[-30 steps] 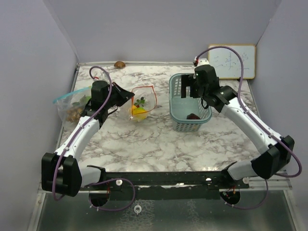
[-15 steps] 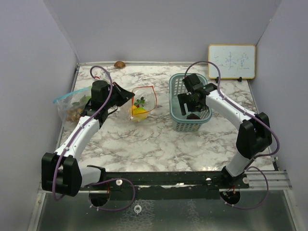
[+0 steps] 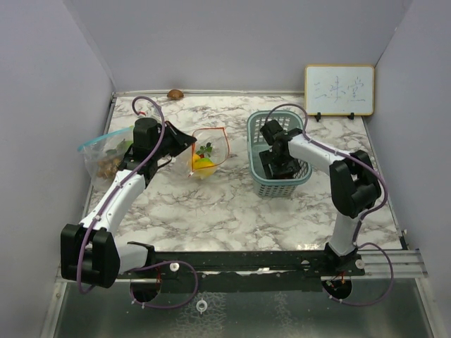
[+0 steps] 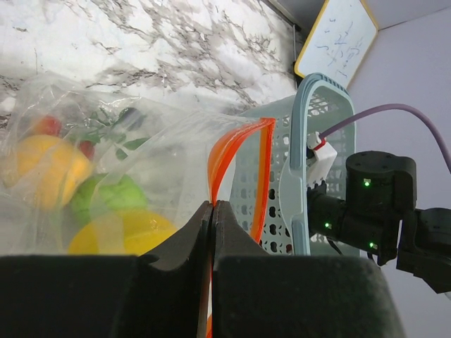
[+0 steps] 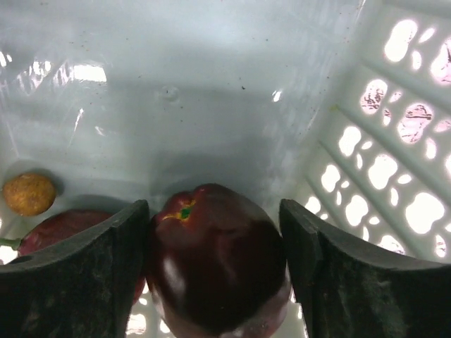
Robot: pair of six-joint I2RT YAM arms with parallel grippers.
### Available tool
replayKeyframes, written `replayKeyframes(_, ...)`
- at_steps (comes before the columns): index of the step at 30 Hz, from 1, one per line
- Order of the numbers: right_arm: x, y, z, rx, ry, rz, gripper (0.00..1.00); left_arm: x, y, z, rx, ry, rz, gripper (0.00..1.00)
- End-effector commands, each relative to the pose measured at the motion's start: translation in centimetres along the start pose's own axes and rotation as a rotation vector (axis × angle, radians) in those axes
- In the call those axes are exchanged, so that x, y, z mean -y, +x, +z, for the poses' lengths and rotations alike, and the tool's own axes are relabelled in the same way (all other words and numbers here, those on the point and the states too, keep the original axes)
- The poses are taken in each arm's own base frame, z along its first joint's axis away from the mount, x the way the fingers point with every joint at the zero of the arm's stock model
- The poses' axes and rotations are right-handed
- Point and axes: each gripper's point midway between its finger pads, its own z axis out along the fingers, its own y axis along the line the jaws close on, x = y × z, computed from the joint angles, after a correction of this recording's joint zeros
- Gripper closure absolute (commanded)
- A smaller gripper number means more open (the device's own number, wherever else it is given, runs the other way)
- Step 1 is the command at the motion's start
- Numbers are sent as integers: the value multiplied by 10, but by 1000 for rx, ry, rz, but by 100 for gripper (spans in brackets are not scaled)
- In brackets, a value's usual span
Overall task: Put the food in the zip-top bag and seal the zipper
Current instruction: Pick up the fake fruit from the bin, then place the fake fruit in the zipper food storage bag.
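Right gripper dropped from above far end of teal basket down inside it; jaws narrowed, ended straddling dark red fruit on basket floor.

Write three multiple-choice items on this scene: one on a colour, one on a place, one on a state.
1. The zipper of the bag at the left gripper is: A blue, B orange, C green.
2. The right gripper is: A in that bag, B inside the teal basket, C beside the left gripper.
3. The left gripper is: A wide open, B shut on the basket, C shut on the bag's zipper.
Key: 1 B, the strip between its jaws is orange. 2 B, perforated basket walls surround it and a dark red fruit. 3 C, its jaws are pressed together on the strip.
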Motion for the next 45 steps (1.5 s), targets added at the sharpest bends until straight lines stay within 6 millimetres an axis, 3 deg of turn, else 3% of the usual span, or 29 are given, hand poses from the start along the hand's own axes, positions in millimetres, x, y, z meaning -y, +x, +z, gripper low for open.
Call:
replayKeyframes(1,3,1,18,-8,27,-8,38,17,-17,-9,44,39,37,100)
replayKeyframes(3,1,-3,16,-2,17,-2,55,16,-18,-8,43,38,38,100)
replayKeyframes(7,3,-26,-8,78,13,14,73,16,-19,-9,48,36,39,100)
replayKeyframes(13,8,-86,-69,285,0,30,80,17,-20,-9,52,42,37,100)
replayKeyframes(17,9,-114,-109,396,-33,41,82,18,-21,-10,56,43,37,100)
replayKeyframes(19,4,-131,-137,471,-88,41,83,17,-21,-10,56,41,33,100)
replayKeyframes(23,-44,-156,-210,685,-423,-51,83,16,-20,-10,55,41,30,100)
replayKeyframes(26,-86,-162,-266,808,-737,-70,83,16,-19,-9,53,43,20,100)
replayKeyframes(29,-118,-165,-296,885,-955,-63,84,17,-18,-8,48,53,9,100)
replayKeyframes(33,-156,-170,-302,917,-1119,-42,84,18,-15,-7,39,65,-9,100)
replayKeyframes(37,-187,-179,-277,935,-1129,18,83,22,-16,-8,37,78,-19,100)
replayKeyframes(39,-196,-185,-257,941,-1095,54,78,24,-17,-9,36,82,-17,100)
replayKeyframes(40,-200,-189,-250,938,-1079,65,70,25,-17,-9,37,85,-17,100)
replayKeyframes(45,-212,-193,-240,935,-1019,66,61,25,-14,-12,30,87,-24,100)
